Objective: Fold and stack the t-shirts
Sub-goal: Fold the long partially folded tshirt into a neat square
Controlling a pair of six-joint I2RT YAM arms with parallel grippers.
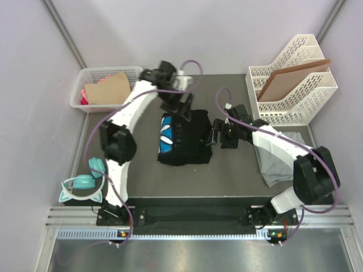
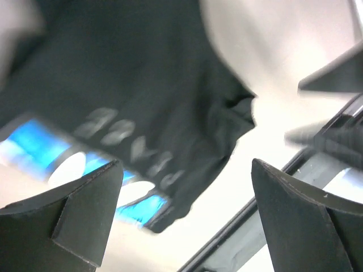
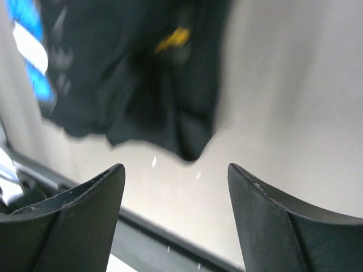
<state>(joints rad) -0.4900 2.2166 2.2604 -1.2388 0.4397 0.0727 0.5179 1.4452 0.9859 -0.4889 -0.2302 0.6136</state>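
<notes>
The black t-shirt (image 1: pixel 186 139) lies bunched in a rough fold at the table's middle, its blue-and-white print (image 1: pixel 165 137) facing up on the left side. It also shows in the left wrist view (image 2: pixel 147 96) and the right wrist view (image 3: pixel 142 68). The light grey t-shirt (image 1: pixel 278 161) lies flat at the right, partly under my right arm. My left gripper (image 1: pixel 182 111) hovers open and empty over the black shirt's far edge. My right gripper (image 1: pixel 214 137) is open and empty beside the shirt's right edge.
A white basket (image 1: pixel 91 76) with a brown paper piece and pink items stands at the back left. A white file rack (image 1: pixel 295 79) holding a brown board (image 1: pixel 292 79) stands at the back right. Teal headphones (image 1: pixel 82 184) lie at the front left.
</notes>
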